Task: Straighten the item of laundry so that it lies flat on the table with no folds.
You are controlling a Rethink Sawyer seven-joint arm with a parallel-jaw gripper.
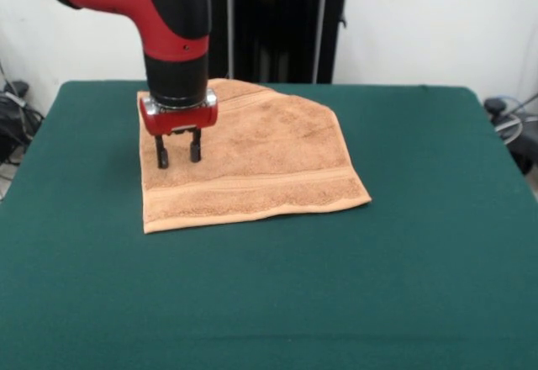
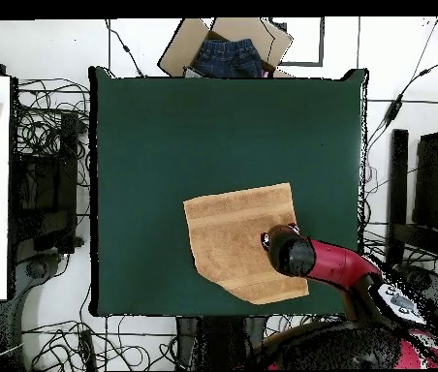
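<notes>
The orange-tan towel (image 1: 252,155) lies on the dark green table (image 1: 269,303), toward the robot's side and left of centre in the front view. A woven band runs along its near edge. Its far right corner looks cut off at a slant, as if folded under. My gripper (image 1: 177,153) is open and empty, its two black fingers pointing down just above or touching the towel near its left edge. In the overhead view the towel (image 2: 237,237) lies near the table's (image 2: 165,145) bottom edge, and the arm's head covers the gripper at the towel's right edge.
A cardboard box with blue jeans (image 2: 225,53) sits beyond the table's far edge in the overhead view. Cables lie on the floor around the table. A black stand (image 1: 277,25) rises behind the table.
</notes>
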